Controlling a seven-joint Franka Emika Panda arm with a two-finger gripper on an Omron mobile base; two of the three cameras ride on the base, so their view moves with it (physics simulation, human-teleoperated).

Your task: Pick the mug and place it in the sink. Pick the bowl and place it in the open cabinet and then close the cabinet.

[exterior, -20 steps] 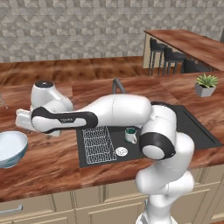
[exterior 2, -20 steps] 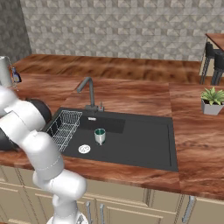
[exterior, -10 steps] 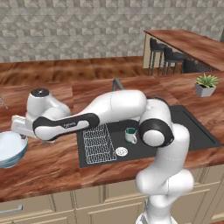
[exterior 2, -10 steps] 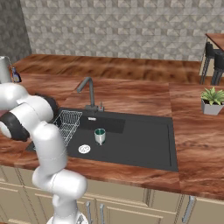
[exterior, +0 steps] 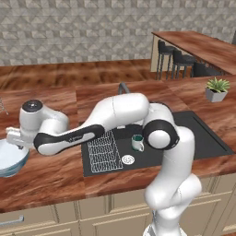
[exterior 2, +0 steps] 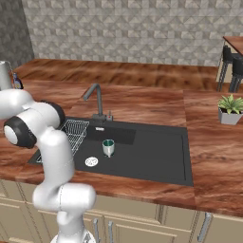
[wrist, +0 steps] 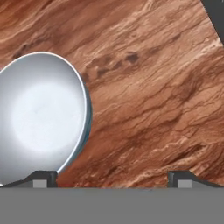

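Observation:
The white bowl [exterior: 8,160] with its pale blue outside sits on the wooden counter at the far left. My gripper [exterior: 17,145] hangs just over its right rim, at the end of the arm stretched far left. In the hand view the bowl [wrist: 40,117] lies on the left with one fingertip [wrist: 43,178] over its edge. The gripper [wrist: 113,179] is open, with bare counter between its tips. The white mug with the dark teal inside [exterior: 137,143] [exterior 2: 108,147] stands upright in the black sink [exterior: 205,140] [exterior 2: 156,156], beside the drain. The cabinet is below the counter.
A white wire rack [exterior: 104,150] fills the sink's left part and a dark faucet [exterior 2: 95,98] rises behind it. A potted plant [exterior: 216,89] stands at the right. Bar stools [exterior: 179,62] are at the far counter. A dark bottle [exterior 2: 17,81] stands far left.
The arm has swung further left and down, bringing the open gripper from above the counter to the bowl's rim. The mug has stayed in the sink.

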